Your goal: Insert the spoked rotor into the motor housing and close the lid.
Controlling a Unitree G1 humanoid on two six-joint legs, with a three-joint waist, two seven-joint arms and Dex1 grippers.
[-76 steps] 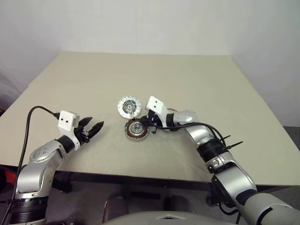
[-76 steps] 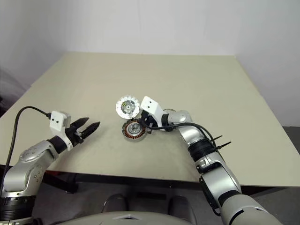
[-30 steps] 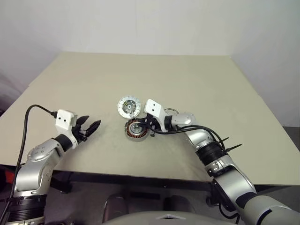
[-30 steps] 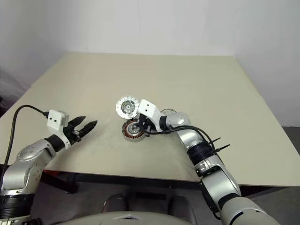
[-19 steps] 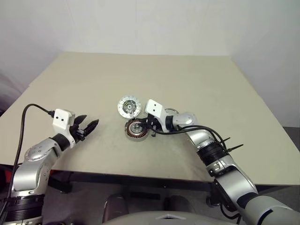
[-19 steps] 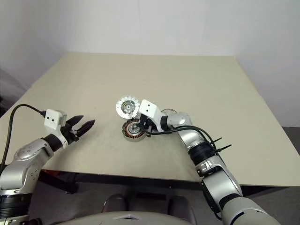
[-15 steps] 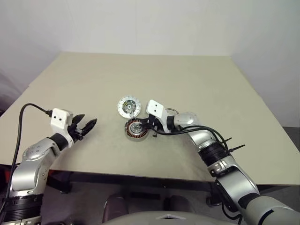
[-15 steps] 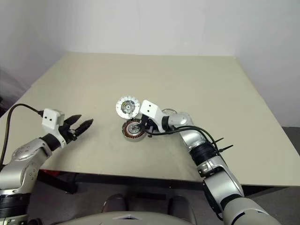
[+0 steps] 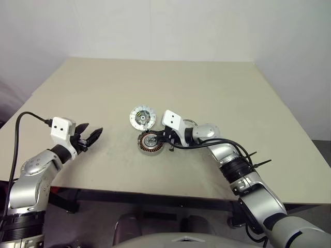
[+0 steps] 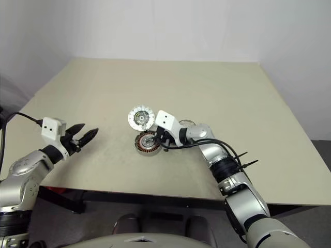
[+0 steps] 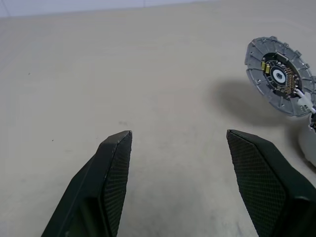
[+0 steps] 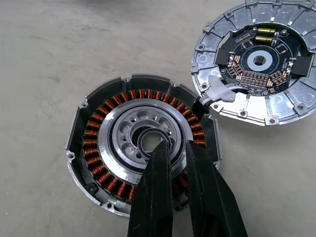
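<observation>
Head views: the round motor housing with its ring of copper-coloured windings and dark outer rim [image 9: 151, 143] is lying flat on the beige bench [image 9: 207, 93], near the bench's middle. The flat round silver lid with green and black marks near its centre [image 9: 141, 117] is just beside the housing, on its far side and slightly to the robot's left; a short white lead is running between the two. The right pincer [image 9: 161, 144] is reaching in from the housing's right and sitting over its far-right part. The left pincer [image 9: 91, 136] is hanging above the bench well apart from the housing, on its left, with its tips pointing toward it.

Left wrist view: the two black fingers [image 11: 111, 170] of the left pincer are standing wide apart, released, with bare bench between them. The lid [image 11: 280, 76] is showing beyond them, next to the white lead.

Right wrist view: the right pincer [image 12: 174, 150] is clenched, its two black fingers [image 12: 158, 187] nearly touching, tips resting over the silver centre of the housing [image 12: 140, 160] at the edge of the central hole. Whether anything is pinched between them cannot be told. The lid [image 12: 261, 61] is raised off the bench with its inner side showing, just clear of the housing's rim.
</observation>
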